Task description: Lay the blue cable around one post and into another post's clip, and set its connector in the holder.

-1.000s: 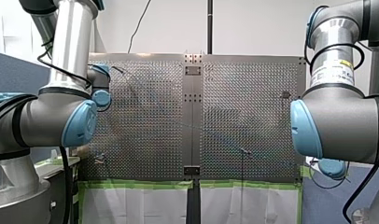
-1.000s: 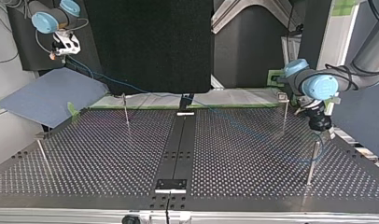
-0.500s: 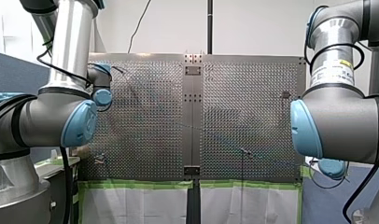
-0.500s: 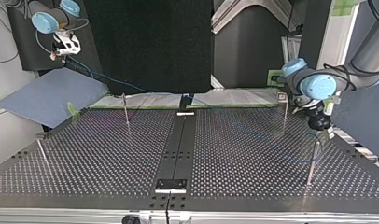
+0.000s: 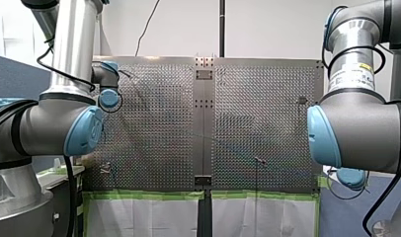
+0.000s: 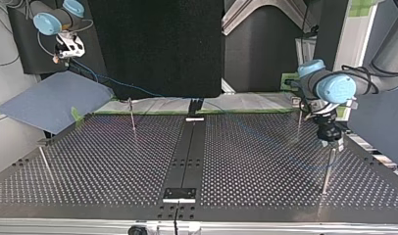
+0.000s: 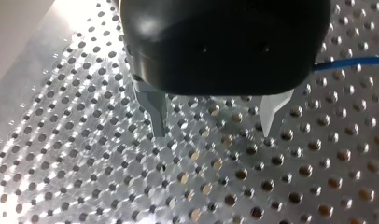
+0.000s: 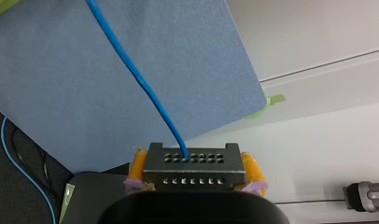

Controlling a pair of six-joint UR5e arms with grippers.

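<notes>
My right gripper (image 8: 193, 173) has its 2 yellow-padded fingers clamped tight on the dark grey, hole-dotted connector block (image 8: 191, 161), up in the top view's upper left, off the table. The thin blue cable (image 8: 141, 81) leaves the block, crosses a flat blue-grey panel (image 8: 61, 70) and drops toward the table edge at mid-frame. At the top view's right, my left gripper (image 7: 213, 134), black with 2 metal fingers spread wide and holding nothing, hovers over the silver perforated table (image 7: 85, 163). It appears just above a thin upright metal post (image 6: 327, 166), with the cable passing beside it.
</notes>
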